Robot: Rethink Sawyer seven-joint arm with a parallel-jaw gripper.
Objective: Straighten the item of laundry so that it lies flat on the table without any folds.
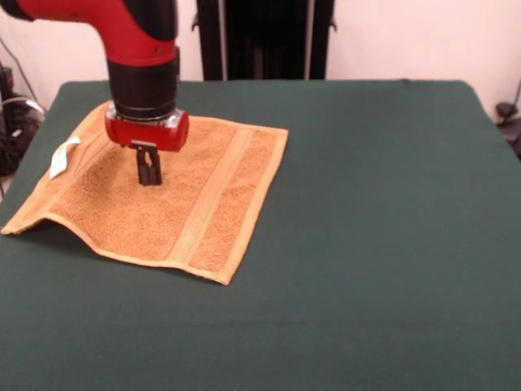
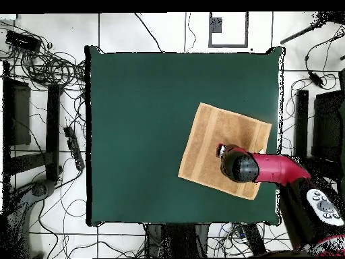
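Note:
The orange-tan towel [image 1: 203, 195] lies spread on the left part of the dark green table [image 1: 374, 212], with woven bands near two edges and a white tag [image 1: 63, 156] at its left side. Its near-left edge is lifted in a low hump; the remainder looks flat. My gripper [image 1: 149, 174] hangs from the red arm over the towel's middle-left, its tips at the towel's surface and its fingers close together, with no cloth visibly pinched. In the overhead view the towel [image 2: 209, 141] lies near the table's [image 2: 135, 121] right edge, with the gripper [image 2: 220, 150] above it.
The black pedestal [image 1: 260, 37] stands behind the table's far edge. Cables [image 2: 47, 67] and dark boxes lie on the floor around the table. The towel's left corner reaches close to the table's left edge in the front view.

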